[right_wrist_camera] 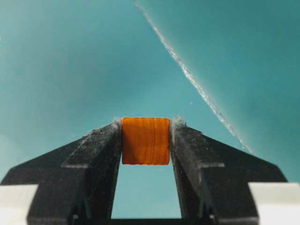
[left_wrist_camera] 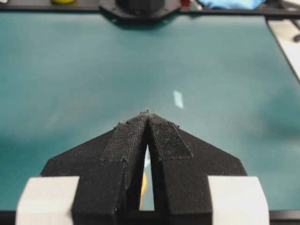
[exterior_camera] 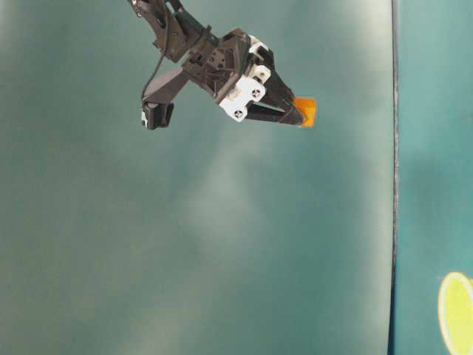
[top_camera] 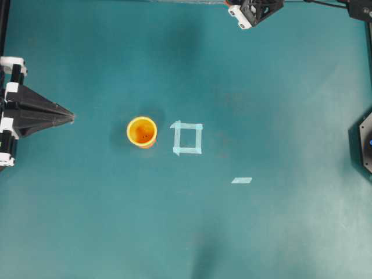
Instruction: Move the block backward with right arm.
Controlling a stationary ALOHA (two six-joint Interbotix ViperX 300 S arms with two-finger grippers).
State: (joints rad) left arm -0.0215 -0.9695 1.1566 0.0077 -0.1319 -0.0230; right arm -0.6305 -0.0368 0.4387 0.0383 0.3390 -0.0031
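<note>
Right gripper (right_wrist_camera: 146,125) clamped on the orange block (right_wrist_camera: 146,140), which sits between its fingertips; in the table-level view the block (exterior_camera: 306,112) hangs clear of the teal table (top_camera: 279,232). Left gripper (left_wrist_camera: 147,114), fingertips pressed together and holding nothing, rests at the left edge, pointing toward the orange-yellow cup (top_camera: 142,132). Just beside the cup lies a tape square (top_camera: 187,138); a tape strip (top_camera: 241,180) lies farther right.

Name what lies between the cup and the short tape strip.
The tape square lies between the cup and the short tape strip on the overhead view.
</note>
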